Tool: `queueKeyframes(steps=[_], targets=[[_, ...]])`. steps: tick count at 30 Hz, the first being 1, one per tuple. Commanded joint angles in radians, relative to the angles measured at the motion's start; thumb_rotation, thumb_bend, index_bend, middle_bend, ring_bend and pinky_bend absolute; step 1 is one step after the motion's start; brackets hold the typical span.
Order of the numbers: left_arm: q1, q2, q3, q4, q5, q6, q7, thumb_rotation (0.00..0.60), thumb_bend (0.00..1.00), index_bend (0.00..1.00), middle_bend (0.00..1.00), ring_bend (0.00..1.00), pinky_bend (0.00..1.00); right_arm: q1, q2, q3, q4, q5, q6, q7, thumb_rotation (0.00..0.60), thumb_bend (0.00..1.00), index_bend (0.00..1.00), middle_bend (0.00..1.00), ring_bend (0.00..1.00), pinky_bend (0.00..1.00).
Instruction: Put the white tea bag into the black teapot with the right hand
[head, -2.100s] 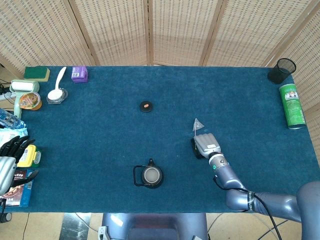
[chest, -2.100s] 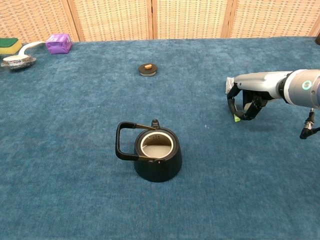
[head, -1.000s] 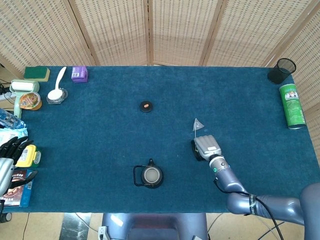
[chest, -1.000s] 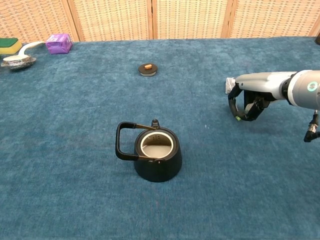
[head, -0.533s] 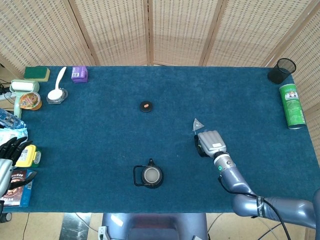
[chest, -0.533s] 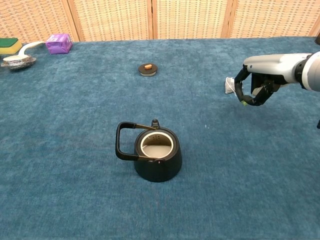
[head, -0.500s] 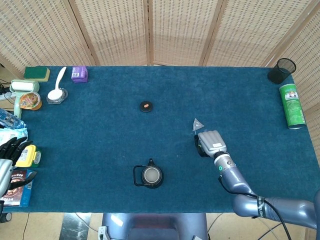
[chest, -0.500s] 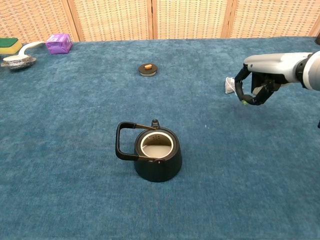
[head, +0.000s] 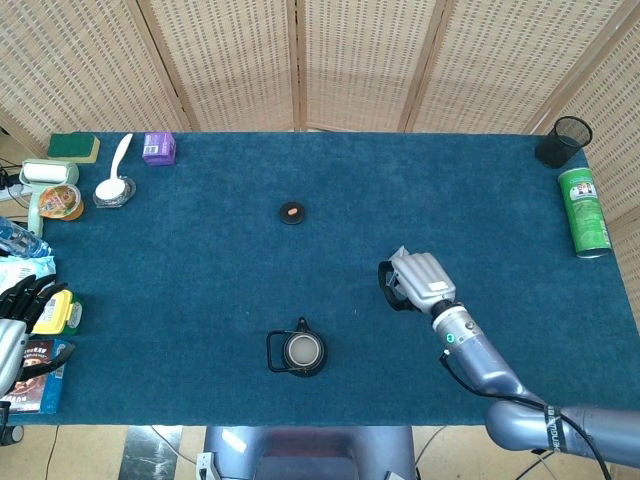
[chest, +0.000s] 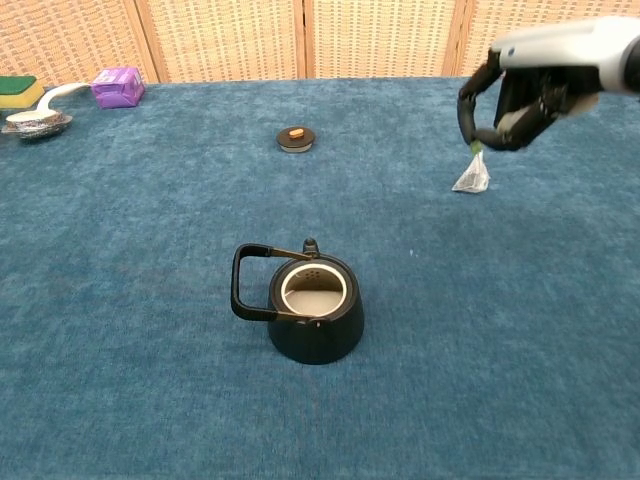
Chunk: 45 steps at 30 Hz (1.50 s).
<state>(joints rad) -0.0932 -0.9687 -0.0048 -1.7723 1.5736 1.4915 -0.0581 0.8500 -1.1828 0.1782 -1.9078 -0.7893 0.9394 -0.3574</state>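
Note:
The black teapot (head: 300, 351) (chest: 315, 310) stands lidless near the table's front edge, its handle to the left. In the chest view my right hand (chest: 520, 95) is raised at the upper right and pinches the green tag of the white tea bag (chest: 471, 177), which still rests on the cloth below the fingers. The hand is well right of and beyond the pot. In the head view the right hand (head: 420, 279) hides the bag. My left hand (head: 22, 310) hangs at the far left edge with its fingers apart, holding nothing.
The teapot's lid (head: 292, 213) (chest: 295, 138) lies at mid-table. A purple box (head: 159, 148), a spoon in a foil dish (head: 114, 188) and a sponge (head: 74, 146) sit back left. A green can (head: 584, 211) and black mesh cup (head: 563, 141) are at the far right.
My right hand has risen from the cloth with the tea bag's tag pinched, but the bag still rests on the table. The left hand and the teapot have not moved.

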Motion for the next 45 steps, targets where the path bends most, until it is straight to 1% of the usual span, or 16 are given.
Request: queueKeyframes(steps=[1, 7, 18, 23, 30, 34, 39, 45], targets=[[0.002, 0.0, 0.002, -0.001, 0.004, 0.002, -0.001, 0.6, 0.26, 0.14, 0.1, 0.0, 0.09, -0.012, 0.052, 0.031, -0.042, -0.024, -0.008, 0.046, 0.6, 0.58, 0.6, 1.0, 1.0, 1.0], [0.01, -0.001, 0.011, -0.003, 0.019, 0.012, -0.008, 0.6, 0.26, 0.14, 0.1, 0.0, 0.09, -0.044, 0.135, 0.071, -0.118, -0.054, -0.024, 0.149, 0.6, 0.58, 0.61, 1.0, 1.0, 1.0], [0.028, 0.006, 0.025, -0.009, 0.051, 0.042, -0.017, 0.6, 0.26, 0.14, 0.1, 0.0, 0.09, -0.129, 0.314, 0.14, -0.27, -0.194, -0.081, 0.397, 0.6, 0.58, 0.61, 1.0, 1.0, 1.0], [0.036, 0.01, 0.032, -0.011, 0.059, 0.051, -0.018, 0.6, 0.26, 0.15, 0.1, 0.0, 0.09, -0.159, 0.383, 0.171, -0.314, -0.268, -0.105, 0.503, 0.6, 0.58, 0.61, 1.0, 1.0, 1.0], [0.047, 0.014, 0.037, -0.004, 0.058, 0.06, -0.029, 0.6, 0.26, 0.14, 0.1, 0.0, 0.09, -0.166, 0.444, 0.207, -0.347, -0.336, -0.147, 0.615, 0.6, 0.58, 0.61, 1.0, 1.0, 1.0], [0.051, 0.012, 0.038, 0.005, 0.058, 0.063, -0.04, 0.6, 0.26, 0.14, 0.1, 0.0, 0.09, -0.158, 0.467, 0.219, -0.362, -0.352, -0.171, 0.646, 0.6, 0.57, 0.61, 1.0, 1.0, 1.0], [0.057, 0.009, 0.04, 0.019, 0.059, 0.069, -0.056, 0.6, 0.26, 0.15, 0.1, 0.0, 0.09, -0.148, 0.479, 0.219, -0.388, -0.361, -0.192, 0.658, 0.6, 0.57, 0.61, 1.0, 1.0, 1.0], [0.062, 0.004, 0.046, 0.036, 0.07, 0.075, -0.072, 0.6, 0.26, 0.14, 0.1, 0.0, 0.09, -0.14, 0.475, 0.197, -0.43, -0.372, -0.189, 0.611, 0.6, 0.57, 0.61, 1.0, 1.0, 1.0]])
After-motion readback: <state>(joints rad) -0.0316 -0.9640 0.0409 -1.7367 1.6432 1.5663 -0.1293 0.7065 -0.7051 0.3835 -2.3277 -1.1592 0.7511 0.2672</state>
